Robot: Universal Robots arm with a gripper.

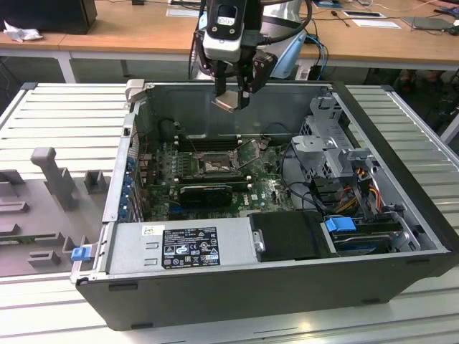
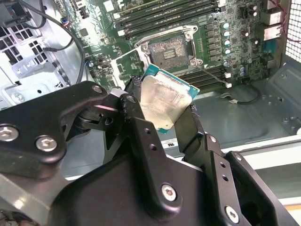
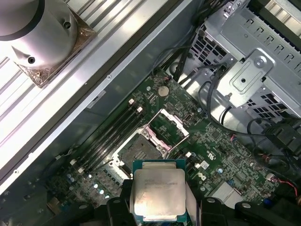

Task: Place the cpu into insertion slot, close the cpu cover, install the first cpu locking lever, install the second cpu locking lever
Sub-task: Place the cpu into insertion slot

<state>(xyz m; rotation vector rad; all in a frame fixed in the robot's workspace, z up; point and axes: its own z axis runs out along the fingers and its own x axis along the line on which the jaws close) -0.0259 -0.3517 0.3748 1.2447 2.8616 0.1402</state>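
Cpu (image 1: 231,102), silvery-beige top with a green rim, is pinched by its edges between the black fingers of the claw (image 1: 234,95), which is clenched on it in the upper middle of the exterior view, seen against the far wall of the open computer case (image 1: 401,136) (the chip touches nothing but the fingers). Both wrist views show the cpu (image 2: 164,101) (image 3: 158,193) tilted in that grip and held clear above the green motherboard (image 1: 267,180). Below it on the board lies the insertion slot (image 1: 215,166) (image 2: 171,49) (image 3: 138,150), a dark square in a metal-edged frame, uncovered. The cpu cover (image 3: 167,126) (image 2: 123,66) stands swung up from one side of the slot. Long black memory slots (image 2: 169,12) run just beside the socket. Toward the exterior view's right stands a metal drive cage (image 1: 326,143); in the lower middle, a grey power supply (image 1: 186,247). The case rests on a ribbed metal surface (image 1: 64,107), with a grey fixture (image 1: 50,172) at the exterior view's left.
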